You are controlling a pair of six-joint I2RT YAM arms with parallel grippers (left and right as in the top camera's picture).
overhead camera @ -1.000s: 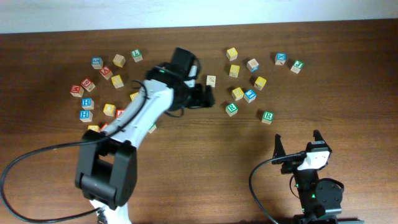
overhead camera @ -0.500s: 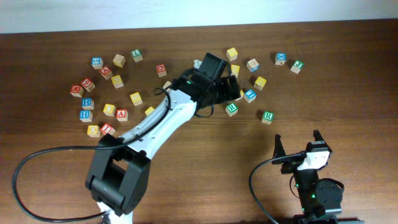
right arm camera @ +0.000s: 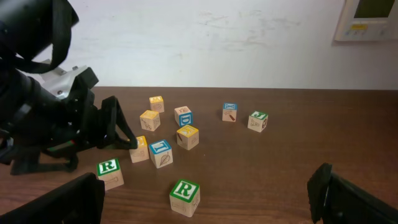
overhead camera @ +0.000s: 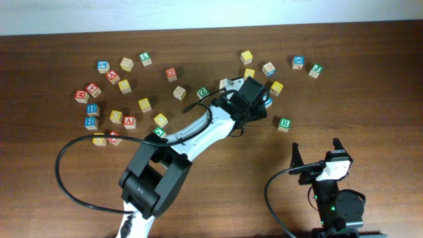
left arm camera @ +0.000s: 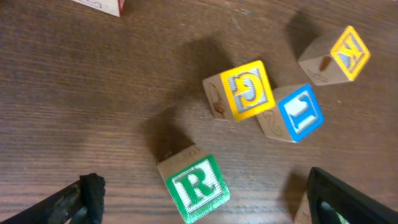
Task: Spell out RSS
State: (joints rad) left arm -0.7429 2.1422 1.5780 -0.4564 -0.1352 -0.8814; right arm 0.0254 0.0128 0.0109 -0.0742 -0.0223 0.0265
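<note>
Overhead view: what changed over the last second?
The left gripper swept rightward across the table and now hovers open over the green R cube, gripping nothing. The right gripper and the scattered cubes stayed put.

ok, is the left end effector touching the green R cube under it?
Apart. Left wrist view: the open left end effector straddles the green R cube, with bare table showing between the cube and each finger.

The left gripper was far to the left of the green R cube. It has swung across and now hangs right over it, one finger on each side.
</note>
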